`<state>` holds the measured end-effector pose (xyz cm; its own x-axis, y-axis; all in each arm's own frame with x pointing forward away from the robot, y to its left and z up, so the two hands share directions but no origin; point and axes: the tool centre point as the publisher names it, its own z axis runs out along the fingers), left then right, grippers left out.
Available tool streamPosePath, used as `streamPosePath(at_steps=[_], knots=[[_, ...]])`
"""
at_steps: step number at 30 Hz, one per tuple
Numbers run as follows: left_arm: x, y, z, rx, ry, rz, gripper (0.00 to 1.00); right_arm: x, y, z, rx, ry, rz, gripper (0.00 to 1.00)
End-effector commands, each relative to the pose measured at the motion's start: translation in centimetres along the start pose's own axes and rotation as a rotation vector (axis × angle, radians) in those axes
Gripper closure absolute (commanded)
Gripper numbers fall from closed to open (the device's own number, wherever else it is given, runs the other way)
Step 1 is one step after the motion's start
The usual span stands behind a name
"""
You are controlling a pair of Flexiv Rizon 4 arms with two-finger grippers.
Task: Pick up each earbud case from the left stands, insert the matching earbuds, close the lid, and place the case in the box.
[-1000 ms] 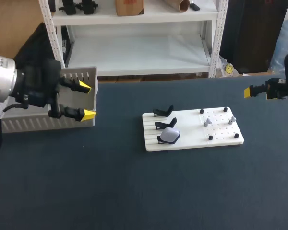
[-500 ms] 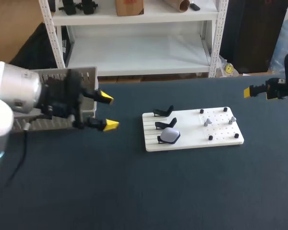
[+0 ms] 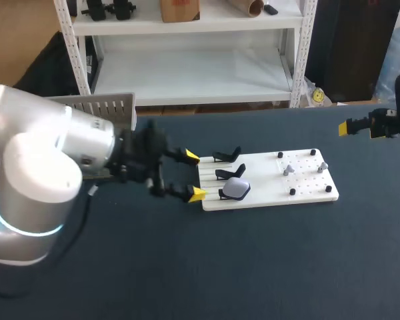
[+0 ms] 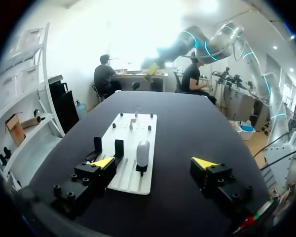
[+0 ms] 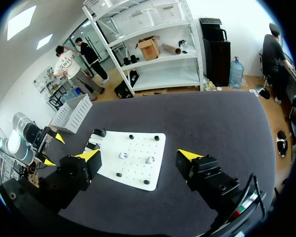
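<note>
The left gripper (image 3: 194,175) is hovering wide open at the edge of the board (image 3: 263,177) near the case (image 3: 237,189), while the right gripper (image 5: 138,156) is hanging open well apart.

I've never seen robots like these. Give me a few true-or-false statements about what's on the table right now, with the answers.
1. The left gripper is open and empty. True.
2. The white oval earbud case lies in the pale slatted box. False: it sits on a black stand on the white board.
3. All three stands hold cases. False: the other two stands are empty.
4. The right gripper grips nothing. True.
</note>
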<state>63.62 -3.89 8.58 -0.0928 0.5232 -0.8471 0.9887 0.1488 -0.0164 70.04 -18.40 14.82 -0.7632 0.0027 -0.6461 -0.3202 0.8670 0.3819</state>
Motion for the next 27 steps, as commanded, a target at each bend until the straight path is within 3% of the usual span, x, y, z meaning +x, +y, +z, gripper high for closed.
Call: streamPosePath(at_steps=[1, 19, 27], knots=[[0.2, 0.0, 3.8, -0.006, 0.007, -0.012, 0.0, 0.0, 0.0, 0.0, 0.001, 0.001, 0.0, 0.0], [0.2, 0.0, 3.8, -0.006, 0.007, -0.012, 0.0, 0.0, 0.0, 0.0, 0.001, 0.001, 0.0, 0.0], [1.8, 0.5, 5.2, -0.004, 0.034, -0.018, 0.0, 0.0, 0.0, 0.0, 0.001, 0.001, 0.0, 0.0]])
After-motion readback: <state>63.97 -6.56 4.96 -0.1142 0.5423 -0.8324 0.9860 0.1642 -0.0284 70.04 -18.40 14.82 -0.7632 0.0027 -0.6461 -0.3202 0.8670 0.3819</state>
